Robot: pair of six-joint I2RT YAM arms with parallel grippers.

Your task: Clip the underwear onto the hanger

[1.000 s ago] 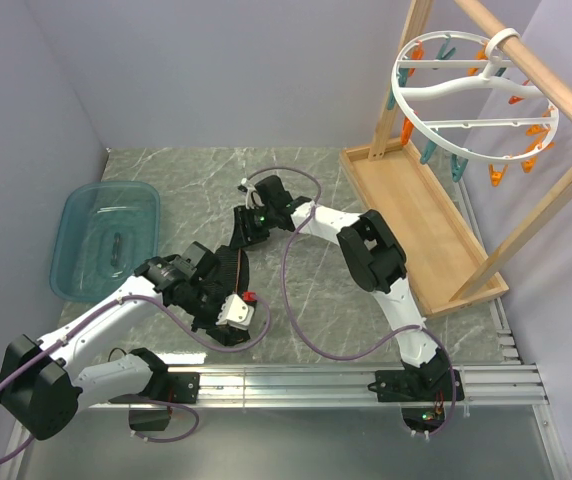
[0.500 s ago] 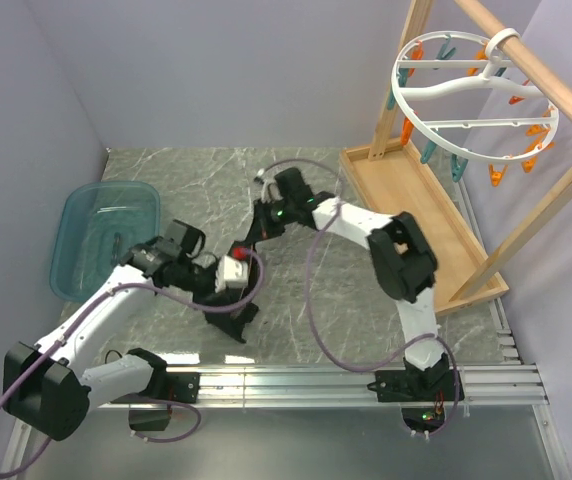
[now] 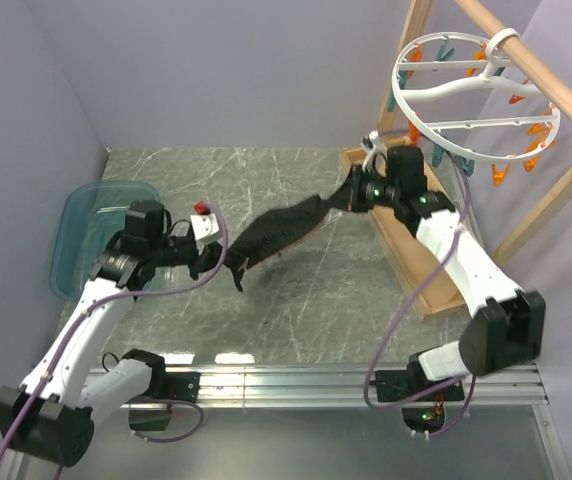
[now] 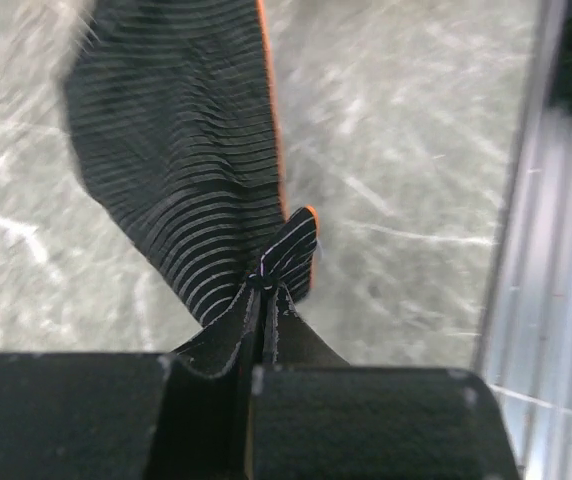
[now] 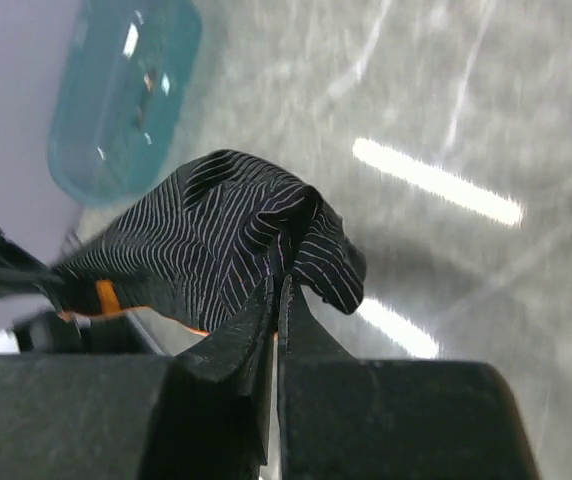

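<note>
1. We see the underwear (image 3: 281, 228) pulled out into a long black band over the grey table (image 3: 296, 320). Its long axis runs from low left to high right between the two arms, and it appears to hang clear of the surface
2. The left gripper (image 3: 228, 266) is pinched shut on the band's lower-left end. Its wrist camera shows the jaws closed on a fold of pinstriped, orange-edged fabric (image 4: 186, 150)
3. The right gripper (image 3: 351, 195) is likewise clamped tight on the upper-right end. Its own camera shows a bunched corner of the cloth (image 5: 216, 240) caught between the closed jaws
4. The hanger (image 3: 397, 90), a white ring with orange and teal clothespins (image 3: 496, 177) dangling beneath, hangs above and just to the right of the right gripper. The left gripper is well apart from it, so the right arm is plainly the nearer
5. The right arm reaches far forward beside the wooden rack (image 3: 416, 215). The left arm is bent across toward the middle, near the blue tub (image 3: 106, 235)
6. We judge that the coming move depends on lifting the right-hand end up to a clothespin
</note>
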